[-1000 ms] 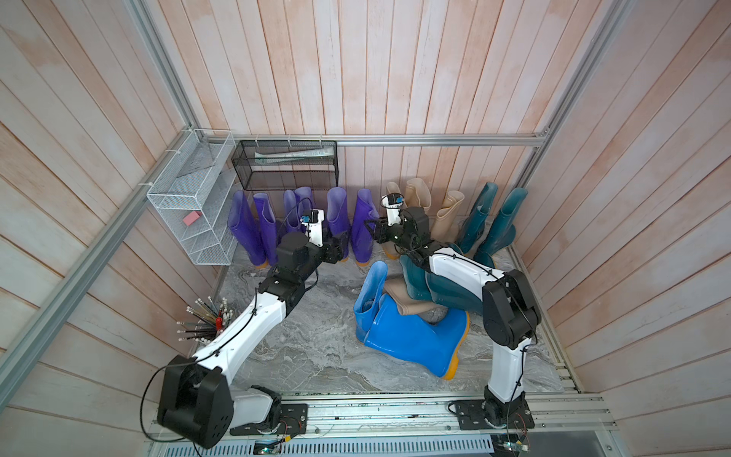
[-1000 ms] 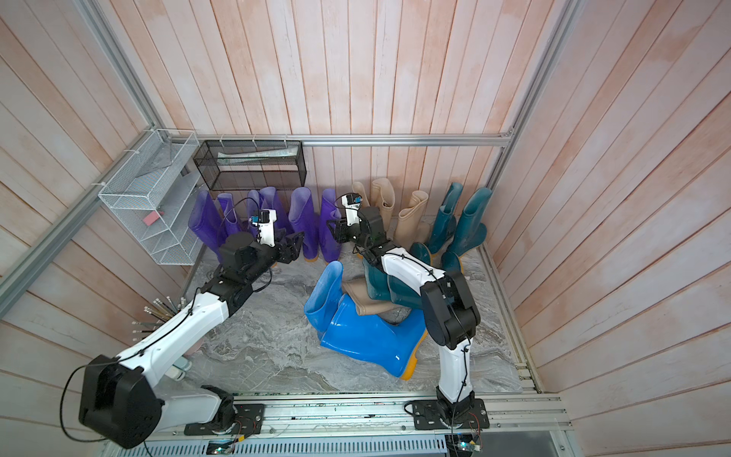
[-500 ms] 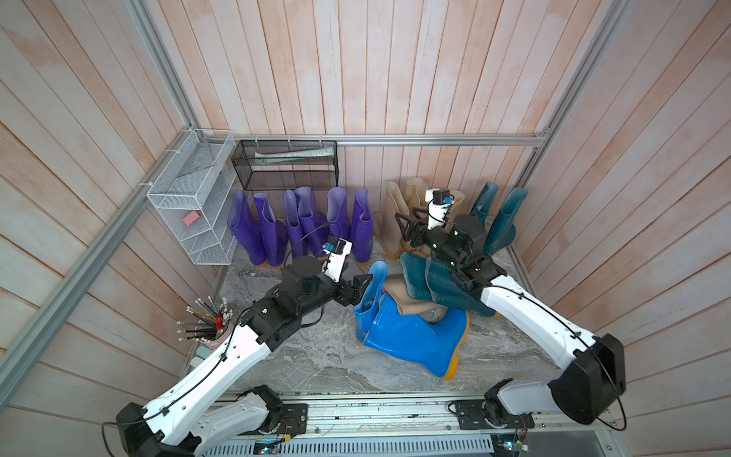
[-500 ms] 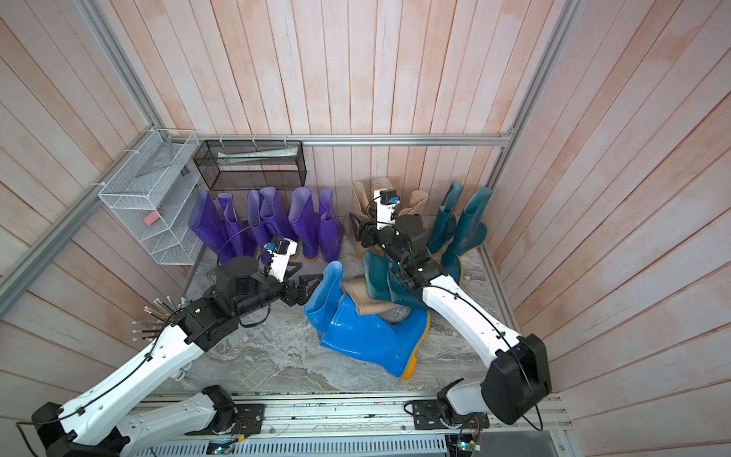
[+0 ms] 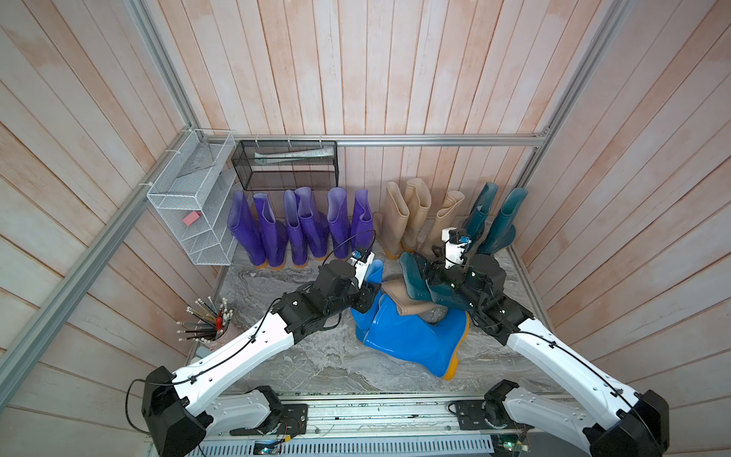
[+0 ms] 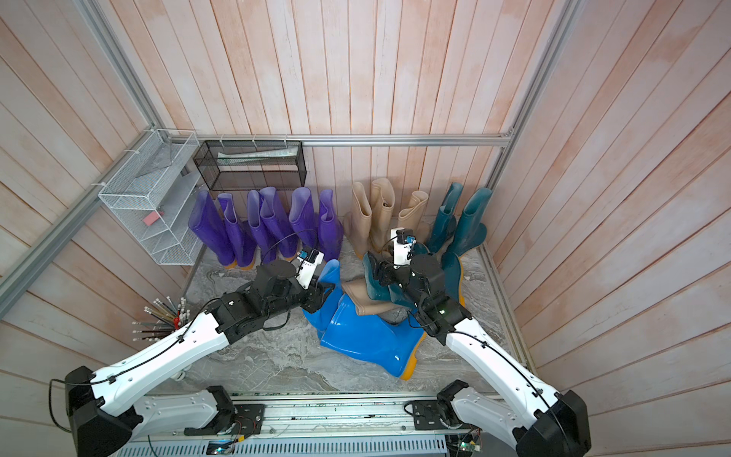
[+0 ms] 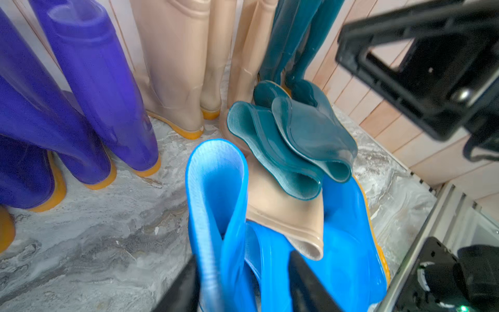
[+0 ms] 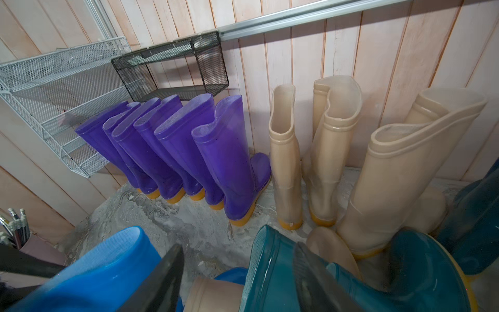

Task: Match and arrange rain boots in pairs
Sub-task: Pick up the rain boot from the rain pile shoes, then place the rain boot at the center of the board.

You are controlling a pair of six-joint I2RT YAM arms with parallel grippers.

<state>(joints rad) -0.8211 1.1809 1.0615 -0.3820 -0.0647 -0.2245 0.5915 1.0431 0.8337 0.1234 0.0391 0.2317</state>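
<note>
A: Boots?
B: Six purple boots (image 5: pixel 294 233), three beige boots (image 5: pixel 411 215) & two teal boots (image 5: pixel 494 221) are standing at the back wall (image 5: pixel 356 79), glossy w/ orange soles. On the surface (image 5: pixel 308 356), blue boots (image 5: pixel 411 336) are lying under a fallen beige boot (image 5: pixel 403 302) & fallen teal boots (image 5: pixel 415 277).
A: End effectors?
B: Well, left end effector (image 7: pixel 243 256) is straddling a blue cuff; can't tell if pinching. And right end effector (image 8: pixel 237 245) is gaping by a teal cuff.

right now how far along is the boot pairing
Done: six purple boots, three beige boots and two teal boots stand upright at the back. In hand: the left gripper straddles a blue boot's cuff, the right gripper a teal boot's. Left: the floor pile of two blue, two teal, one beige.
</note>
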